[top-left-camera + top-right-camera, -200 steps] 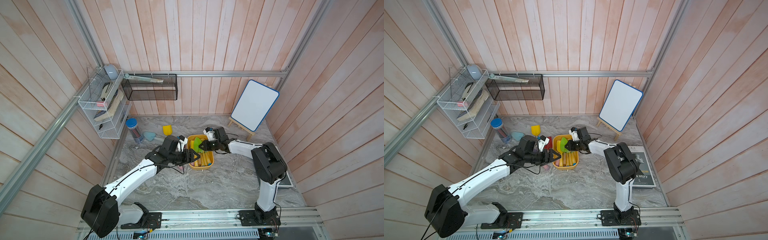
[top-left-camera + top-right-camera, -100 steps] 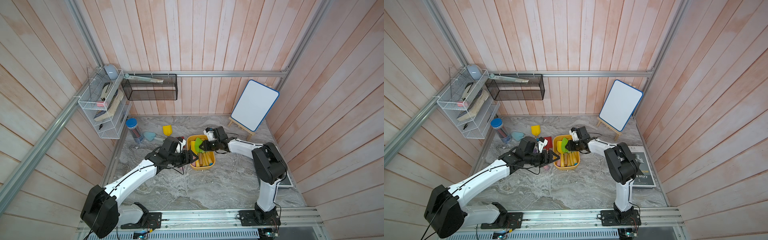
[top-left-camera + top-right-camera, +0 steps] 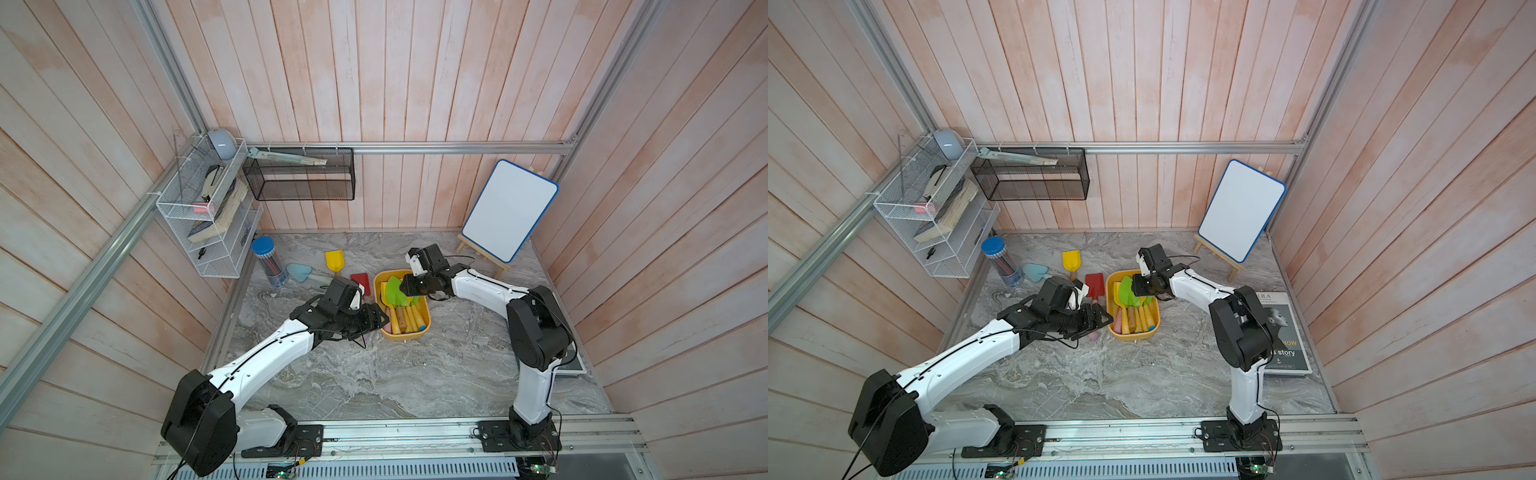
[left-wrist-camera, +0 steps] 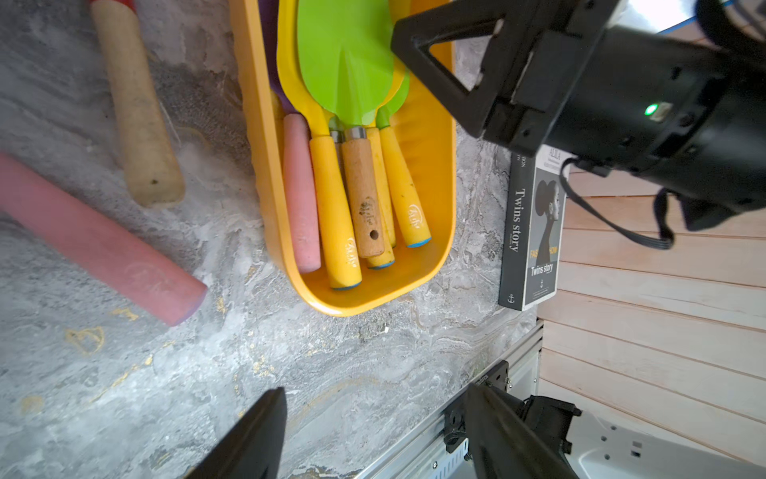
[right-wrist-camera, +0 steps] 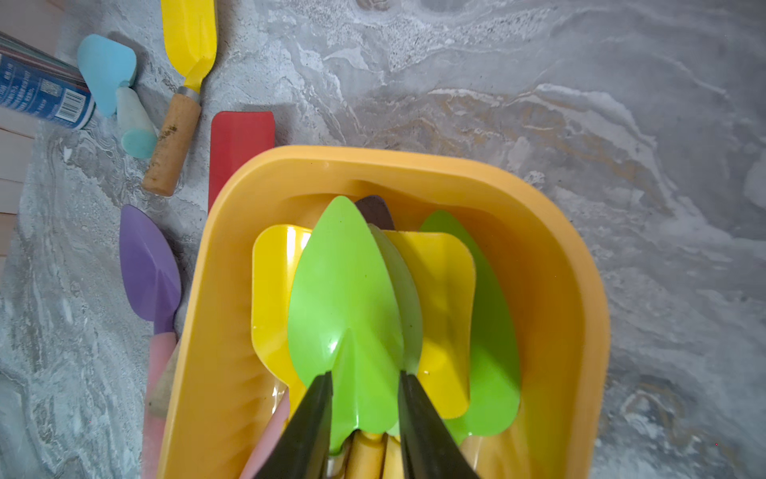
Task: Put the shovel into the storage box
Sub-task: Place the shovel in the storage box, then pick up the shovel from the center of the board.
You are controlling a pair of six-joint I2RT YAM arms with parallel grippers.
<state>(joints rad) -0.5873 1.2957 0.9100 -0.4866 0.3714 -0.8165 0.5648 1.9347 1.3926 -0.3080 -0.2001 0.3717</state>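
Green and glossy, the blade of the shovel [image 5: 348, 298] lies on top of the pile inside the yellow storage box [image 5: 580, 290], its wooden handle [image 4: 362, 195] bedded among yellow handles. The right jaws straddle the narrow base of that blade, one at each edge; whether they pinch it or merely flank it I cannot tell. The left jaws stand wide apart and empty above the bench [image 4: 207, 373], just beside the box. Such a shovel is probably light and stiff. Its shiny blade looks slippery and tapers, so a grip there could slide off. The round, matt handle, or the metal collar where it meets the blade, seems the safer hold. Outside the box lie a purple shovel [image 5: 149, 265] with a pink handle, close against the box wall, a red shovel [image 5: 242, 141], a yellow shovel [image 5: 190, 37] and a pale blue shovel [image 5: 105, 70]. Each is probably just as light, with its handle free to take across its width.
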